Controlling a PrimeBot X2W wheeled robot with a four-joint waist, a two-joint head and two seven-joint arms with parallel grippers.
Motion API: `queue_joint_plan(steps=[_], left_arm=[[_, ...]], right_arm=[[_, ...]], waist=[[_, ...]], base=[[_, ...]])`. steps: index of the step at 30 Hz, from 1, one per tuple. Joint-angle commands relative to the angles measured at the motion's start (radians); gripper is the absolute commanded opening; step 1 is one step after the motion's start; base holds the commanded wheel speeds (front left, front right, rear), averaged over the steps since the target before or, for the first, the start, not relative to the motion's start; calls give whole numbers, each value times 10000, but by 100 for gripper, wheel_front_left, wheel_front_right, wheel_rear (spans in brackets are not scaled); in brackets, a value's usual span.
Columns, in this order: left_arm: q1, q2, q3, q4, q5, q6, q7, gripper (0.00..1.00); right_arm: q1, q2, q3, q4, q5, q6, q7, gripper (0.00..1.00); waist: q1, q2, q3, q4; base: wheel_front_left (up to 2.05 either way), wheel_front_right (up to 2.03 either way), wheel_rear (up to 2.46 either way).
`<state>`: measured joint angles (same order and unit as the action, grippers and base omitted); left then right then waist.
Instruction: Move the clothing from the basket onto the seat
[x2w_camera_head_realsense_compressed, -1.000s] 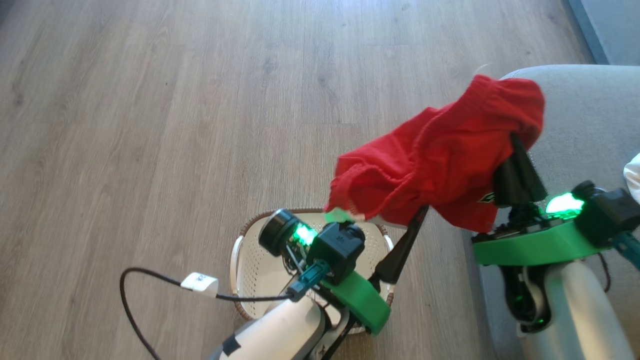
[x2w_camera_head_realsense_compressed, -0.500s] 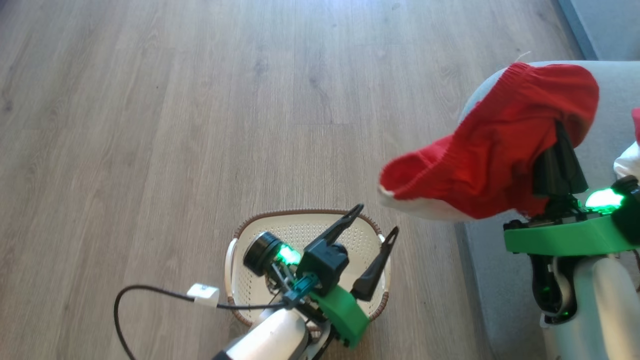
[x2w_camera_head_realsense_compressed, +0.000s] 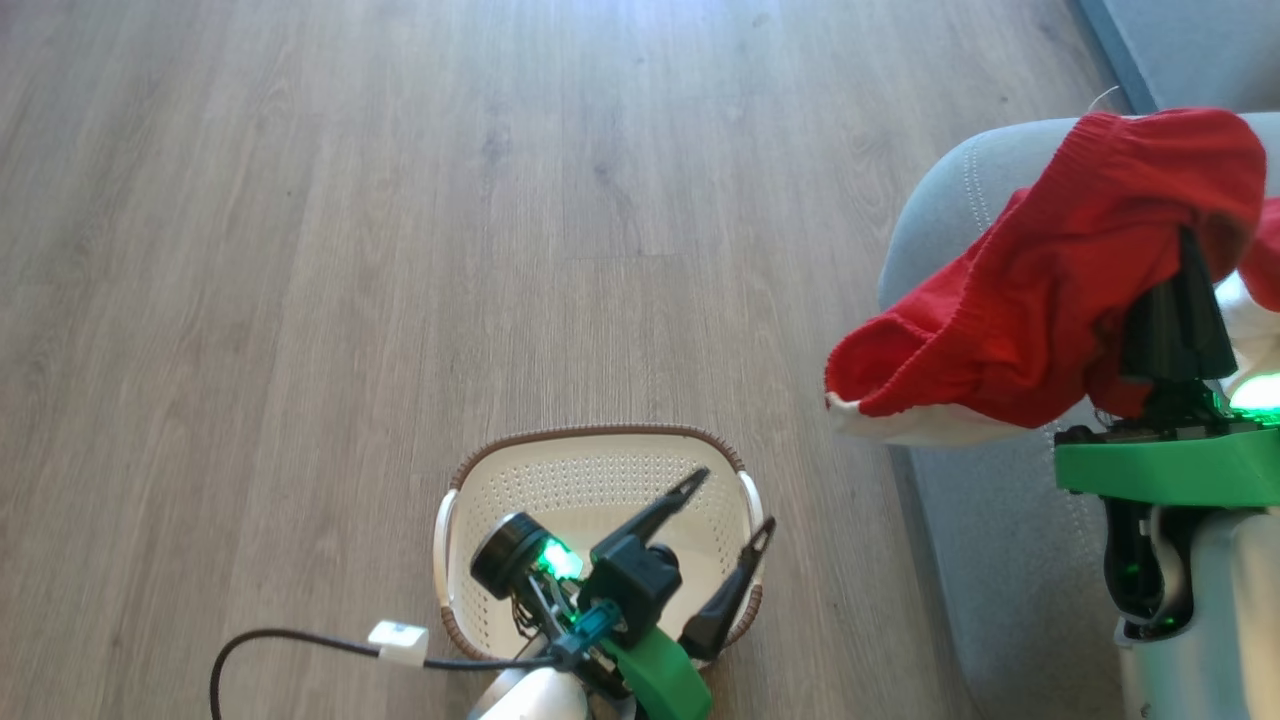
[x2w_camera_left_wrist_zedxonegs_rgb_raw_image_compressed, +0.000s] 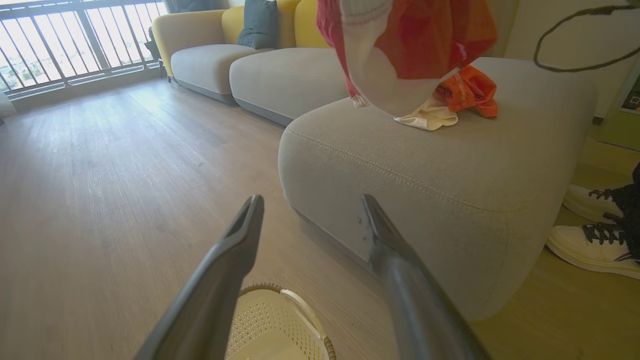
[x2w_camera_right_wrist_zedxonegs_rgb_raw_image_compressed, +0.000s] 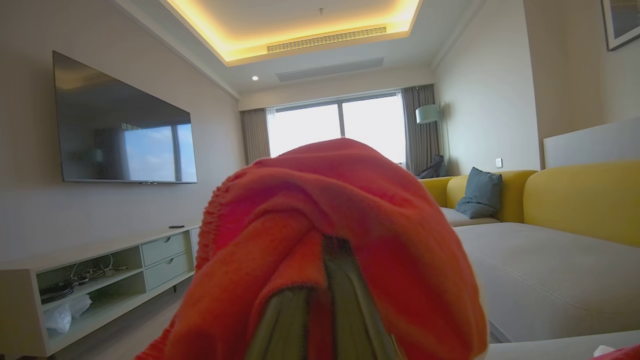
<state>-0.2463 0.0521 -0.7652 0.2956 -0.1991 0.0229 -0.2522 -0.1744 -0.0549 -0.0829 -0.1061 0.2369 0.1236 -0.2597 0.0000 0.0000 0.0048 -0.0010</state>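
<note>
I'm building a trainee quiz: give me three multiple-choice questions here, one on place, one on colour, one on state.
1. The basket stands: A. on the wooden floor B. on a table C. on a windowsill
2. The garment in the right gripper is mostly: A. blue B. red C. green
3. The left gripper is: A. open, empty B. shut on cloth C. gripping the basket
1 A, floorboards surround it; 2 B, red fabric drapes its shut fingers; 3 A, its fingers stand apart, nothing between.
</note>
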Motion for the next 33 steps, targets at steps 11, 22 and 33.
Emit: queue_joint_plan(steps=[11, 22, 33], left_arm=[[419, -18, 959, -761, 520, -592, -95, 100], [454, -18, 1005, -866, 496, -665, -95, 100], [330, -18, 874, -962, 458, -689, -95, 100]], right_arm=[[-191, 47, -1, -509, -11, 71, -21, 0], [-290, 47, -1, -532, -52, 71, -21, 0], [-343, 47, -82, -511, -158, 71, -21, 0]], waist=[[0, 0, -36, -158], [0, 0, 46, -644], [0, 0, 163, -2202]], base=[[0, 0, 0], [0, 0, 0], [0, 0, 0]])
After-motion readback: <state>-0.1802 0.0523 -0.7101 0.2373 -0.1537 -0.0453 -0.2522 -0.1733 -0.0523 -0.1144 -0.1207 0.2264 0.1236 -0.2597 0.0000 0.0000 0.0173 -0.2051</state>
